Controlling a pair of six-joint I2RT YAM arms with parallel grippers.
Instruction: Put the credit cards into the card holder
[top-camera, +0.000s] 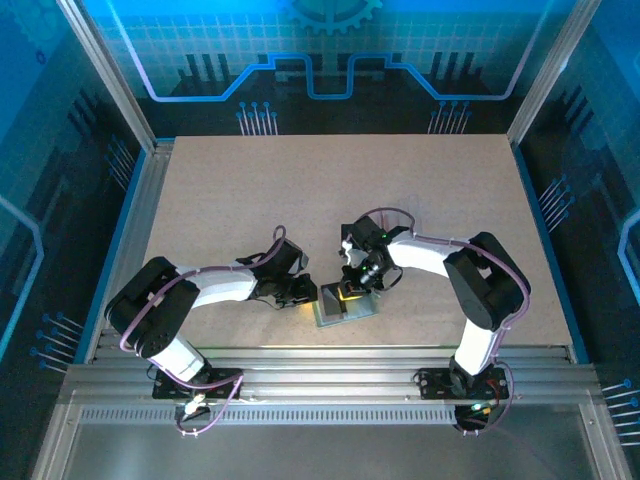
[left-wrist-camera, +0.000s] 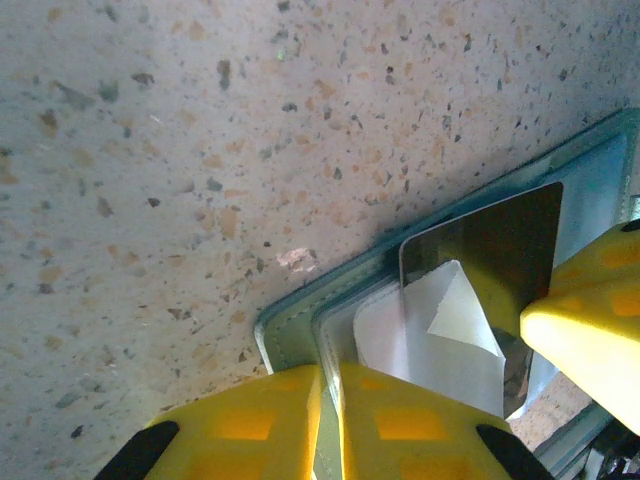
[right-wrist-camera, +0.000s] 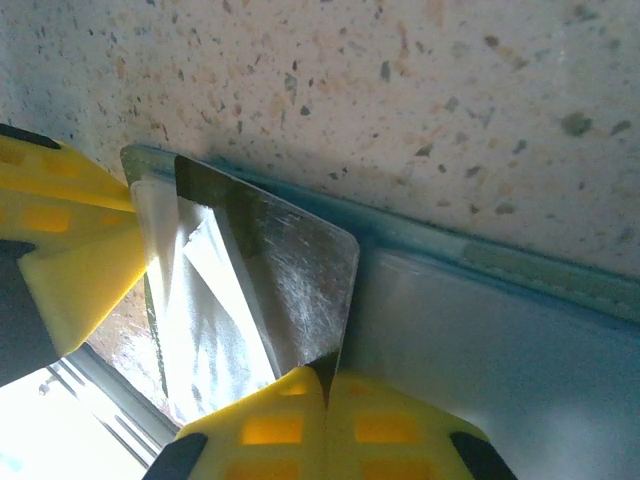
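A speckled beige table (top-camera: 250, 200) sits inside blue-lit walls (top-camera: 330, 60) printed with a circuit pattern. Ribbed metal rails (top-camera: 330, 375) run along its near edge.

In the top view the holder (top-camera: 338, 313) lies flat at 6 o'clock from the table's middle, close to the rails. Both arms bend inward and low, meeting over it.

The left arm (top-camera: 215, 288) folds at the elbow and reaches in from 9 o'clock. The left gripper (left-wrist-camera: 330, 385) is closed down to a thin slit, pinching the edge of one leaf of the holder between its yellow fingers (left-wrist-camera: 250, 420).

The right arm (top-camera: 470, 275) arches round and comes in from about 1 o'clock. The right gripper (right-wrist-camera: 325, 385) is pressed closed on a corner of the black card (right-wrist-camera: 290, 250), fingers touching with the corner between them.

The card is tilted, its gripped end raised off the holder's pale inner face. Its other end lies at the holder's clear pocket, perhaps partly inside; glare there hides the edge. The left gripper's fingertip is just beside the card at 9 o'clock in the right wrist view.
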